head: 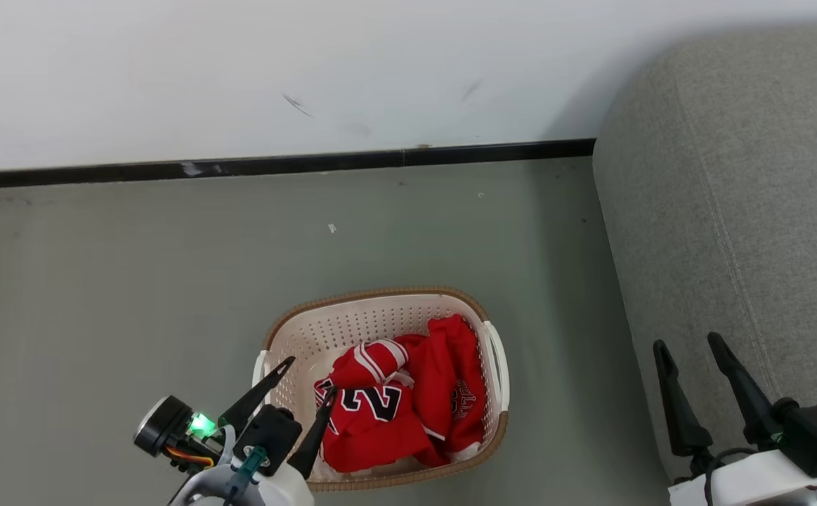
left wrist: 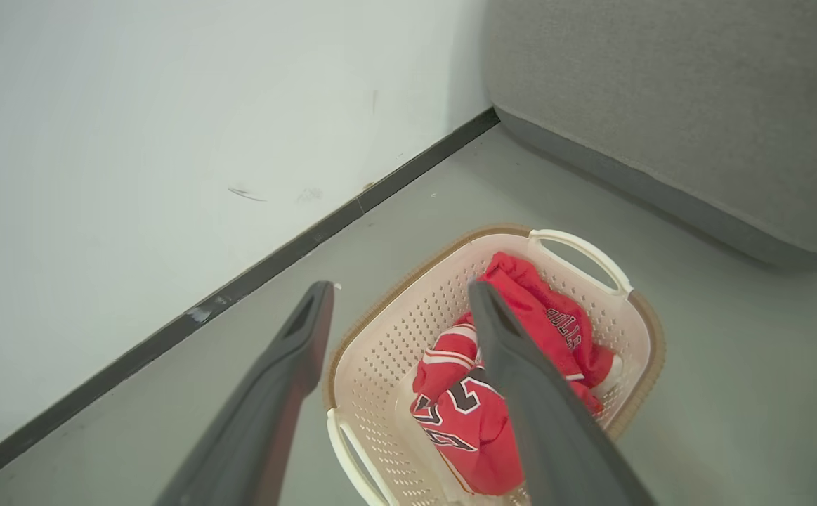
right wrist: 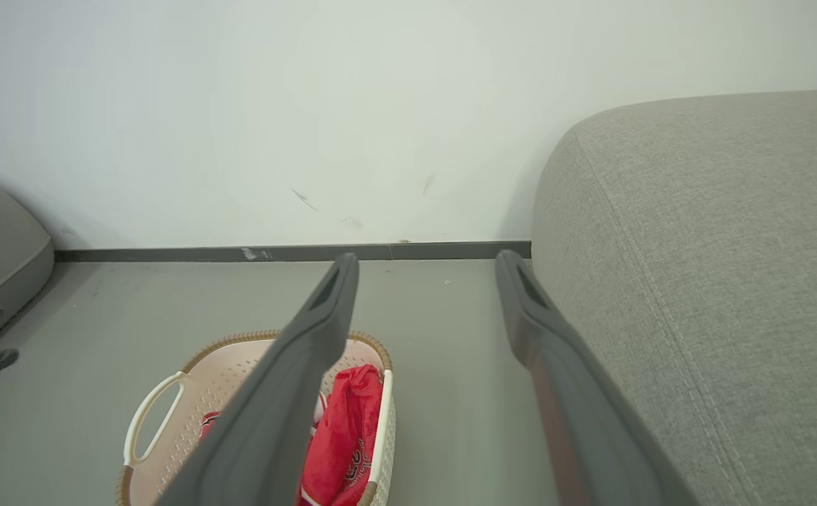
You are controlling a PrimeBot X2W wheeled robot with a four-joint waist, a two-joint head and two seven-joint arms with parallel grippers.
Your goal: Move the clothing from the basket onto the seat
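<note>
The left end effector point(head: 310, 376) is nearest the lens, at the lower left of the head view, its two dark fingers spread wide with nothing between them. It hangs over the near-left corner of the basket point(head: 380, 292), and one fingertip overlaps the jersey point(head: 369, 414) in that view. The left wrist view suggests it is poised above the fabric rather than touching it. It is aimed down into the opening, which I read as the start of a reach for the first garment. The right end effector point(head: 688, 342) is at the lower right, fingers likewise apart and empty, hovering over the front edge of the seat point(head: 731, 211). It is well apart from the basket, probably parked there to leave the left arm room.

The clothing is all in the basket. The jersey lies crumpled toward the near side with its numerals facing up, and the shorts point(head: 454, 379) are bunched against the right wall by a white handle point(head: 498, 365). The basket stands on the grey floor point(head: 134, 281) near the seat's side, which keeps the carry short. No garment is on the part of the seat in view, so the task looks unstarted. The jersey, closest to the left fingers, seems the natural first pick, though the loose fabric may drag the shorts along.
</note>
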